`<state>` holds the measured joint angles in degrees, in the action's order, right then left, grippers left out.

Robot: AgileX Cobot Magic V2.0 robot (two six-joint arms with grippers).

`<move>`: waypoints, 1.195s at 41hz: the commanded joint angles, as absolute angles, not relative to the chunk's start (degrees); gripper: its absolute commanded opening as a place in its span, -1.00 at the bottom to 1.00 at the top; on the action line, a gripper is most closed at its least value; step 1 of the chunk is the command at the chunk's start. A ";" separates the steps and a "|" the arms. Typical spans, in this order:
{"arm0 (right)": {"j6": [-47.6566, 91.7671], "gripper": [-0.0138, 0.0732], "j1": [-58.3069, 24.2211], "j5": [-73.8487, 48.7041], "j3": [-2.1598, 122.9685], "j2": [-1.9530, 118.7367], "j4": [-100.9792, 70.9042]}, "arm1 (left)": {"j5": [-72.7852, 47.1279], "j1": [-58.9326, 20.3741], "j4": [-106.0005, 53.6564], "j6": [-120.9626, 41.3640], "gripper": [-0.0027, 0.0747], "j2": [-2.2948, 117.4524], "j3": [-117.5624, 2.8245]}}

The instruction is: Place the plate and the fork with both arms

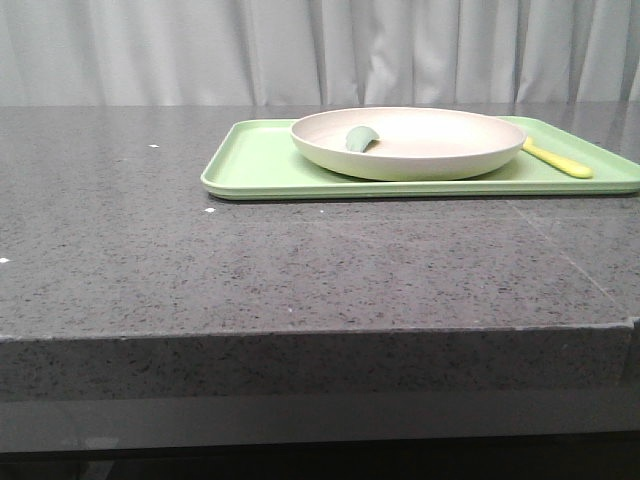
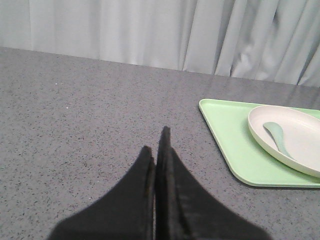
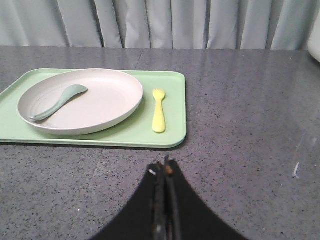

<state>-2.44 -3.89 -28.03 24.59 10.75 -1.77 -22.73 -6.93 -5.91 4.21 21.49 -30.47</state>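
Both grippers closed, empty, hovering over the counter (image 1: 300,270): left gripper (image 2: 157,150), right gripper (image 3: 166,167). Plate (image 3: 82,102) sits on green tray (image 3: 172,105), spoon (image 3: 57,101) lying inside it. Fork (image 3: 159,111) lies on tray just beside plate. Plate looks rigid, light; grip at rim. Fork slim, likely slippery; pinch mid-handle.

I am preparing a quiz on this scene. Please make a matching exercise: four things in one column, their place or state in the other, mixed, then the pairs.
Things:
1. plate
2. fork
3. grey-green spoon
4. right end effector

Places or states:
A. lies inside the plate
B. shut, above the bare table
C. lies on the tray beside the plate
D. rests on the green tray

Pairs: 1-D, 2-C, 3-A, 4-B
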 commanded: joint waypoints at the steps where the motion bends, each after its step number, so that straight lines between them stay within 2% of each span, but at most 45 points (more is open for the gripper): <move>1: -1.93 -0.95 -3.64 -22.95 26.02 11.40 -1.08 | -18.47 -6.65 -6.68 4.23 -0.98 21.84 -32.06; 25: -1.93 -0.95 -3.64 -22.95 26.02 11.40 -1.08 | -17.36 -6.39 -2.10 4.02 -0.98 20.94 -30.67; 37: -1.93 -0.95 -3.64 -23.00 26.02 11.40 -1.08 | -12.00 -1.65 -1.95 0.00 -0.98 11.68 -22.69; 49: -1.93 -0.95 -3.64 -23.00 26.02 11.40 -1.08 | -11.96 1.31 -1.95 0.00 -0.98 0.87 -12.14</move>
<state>-2.36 -3.89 -28.03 24.59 10.75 -1.77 -17.15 1.12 -1.90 0.00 2.37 -13.07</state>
